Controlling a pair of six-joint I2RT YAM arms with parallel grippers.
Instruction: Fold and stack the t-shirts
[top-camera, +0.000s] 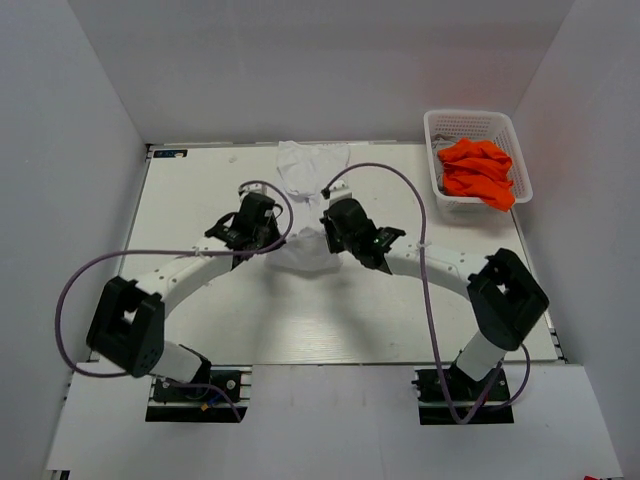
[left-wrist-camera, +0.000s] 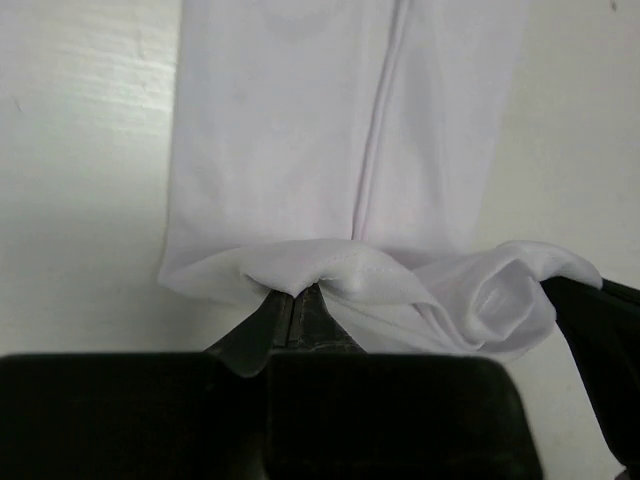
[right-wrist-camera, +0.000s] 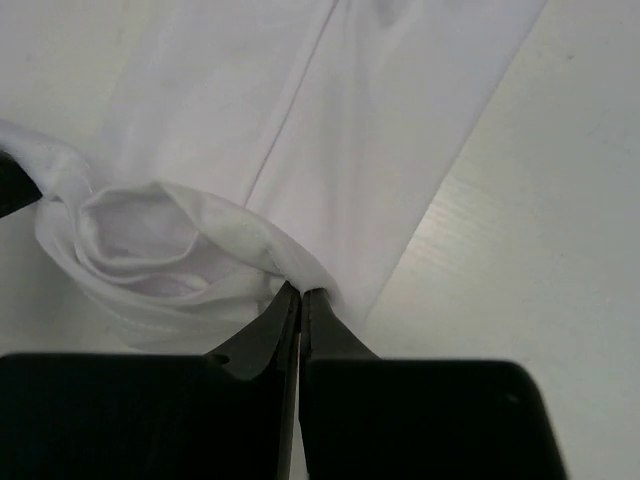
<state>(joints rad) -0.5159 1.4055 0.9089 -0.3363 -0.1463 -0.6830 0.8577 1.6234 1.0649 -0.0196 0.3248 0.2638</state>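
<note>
The white t-shirt (top-camera: 305, 175), judged soft and light, is laid at frame centre on the bench (top-camera: 200, 200). Its lower corners, perhaps the hem, are pinched by the clenched left claw (left-wrist-camera: 300, 300) and right claw (right-wrist-camera: 300, 295).

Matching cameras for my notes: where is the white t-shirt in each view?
Top external: white t-shirt mid-table, far edge down to between both grippers.
Left wrist: upper middle, edge pinched by left gripper.
Right wrist: upper left to middle, edge pinched by right gripper.
Shared landmark: bunched edge between the grippers.
</note>
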